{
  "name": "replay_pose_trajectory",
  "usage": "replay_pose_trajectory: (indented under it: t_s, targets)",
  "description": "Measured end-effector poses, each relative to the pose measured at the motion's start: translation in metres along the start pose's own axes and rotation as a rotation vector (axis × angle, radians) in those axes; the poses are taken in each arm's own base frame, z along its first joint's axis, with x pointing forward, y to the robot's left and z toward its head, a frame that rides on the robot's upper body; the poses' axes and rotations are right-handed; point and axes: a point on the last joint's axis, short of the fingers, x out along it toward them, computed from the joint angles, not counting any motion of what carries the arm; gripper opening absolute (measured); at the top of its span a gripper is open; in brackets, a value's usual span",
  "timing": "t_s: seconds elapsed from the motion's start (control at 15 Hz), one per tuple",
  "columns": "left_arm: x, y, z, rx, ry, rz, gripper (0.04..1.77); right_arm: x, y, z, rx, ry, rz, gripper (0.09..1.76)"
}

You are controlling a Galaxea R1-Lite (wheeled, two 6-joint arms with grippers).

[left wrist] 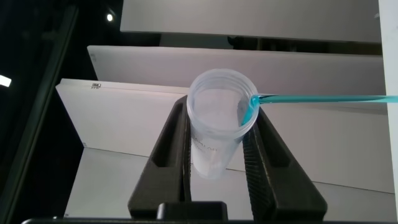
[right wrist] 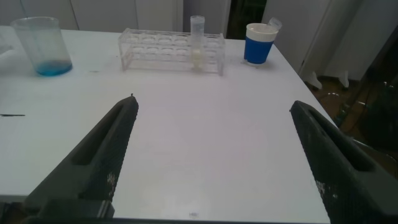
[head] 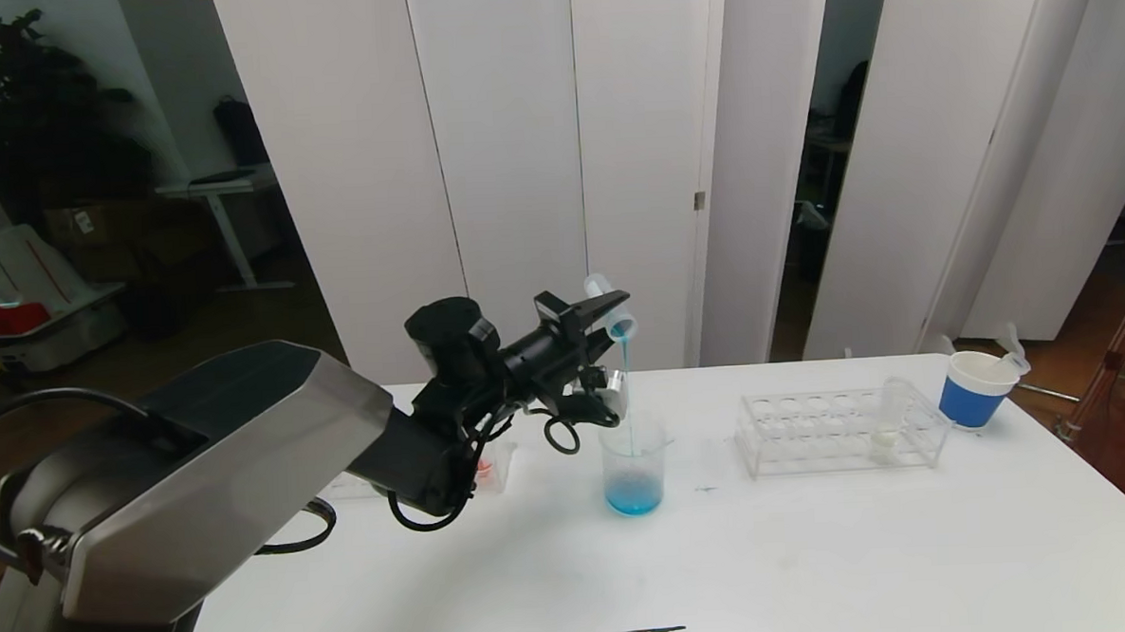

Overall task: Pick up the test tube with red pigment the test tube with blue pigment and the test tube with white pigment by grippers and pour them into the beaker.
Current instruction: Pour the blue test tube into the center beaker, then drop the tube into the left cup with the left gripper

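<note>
My left gripper is shut on the test tube with blue pigment, tipped mouth-down above the beaker. A thin blue stream falls from the tube's lip into the beaker, where blue liquid lies at the bottom. In the left wrist view the tube sits between the two fingers of that gripper. The test tube with white pigment stands upright in a clear rack. Red-orange liquid of the red test tube shows behind my left arm, mostly hidden. My right gripper hangs open over bare table.
A blue-and-white paper cup stands at the far right, beyond the rack. A small black mark lies near the table's front edge. The right wrist view also shows the beaker, the rack and the cup.
</note>
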Motion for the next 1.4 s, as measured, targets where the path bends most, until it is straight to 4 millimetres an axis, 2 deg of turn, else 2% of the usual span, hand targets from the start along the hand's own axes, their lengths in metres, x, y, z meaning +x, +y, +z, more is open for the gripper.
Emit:
replay_pose_trajectory:
  t_s: [0.8, 1.13, 1.4]
  targets:
    - [0.000, 0.001, 0.000, 0.023, -0.004, 0.012, 0.57, 0.000, 0.000, 0.000, 0.000, 0.000, 0.000, 1.75]
    - [-0.002, 0.011, 0.001, 0.022, 0.013, 0.030, 0.57, 0.000, 0.000, 0.000, 0.000, 0.000, 0.000, 1.75]
    - [-0.008, 0.021, -0.001, -0.062, 0.173, 0.053, 0.57, 0.000, 0.000, 0.000, 0.000, 0.000, 0.000, 1.75]
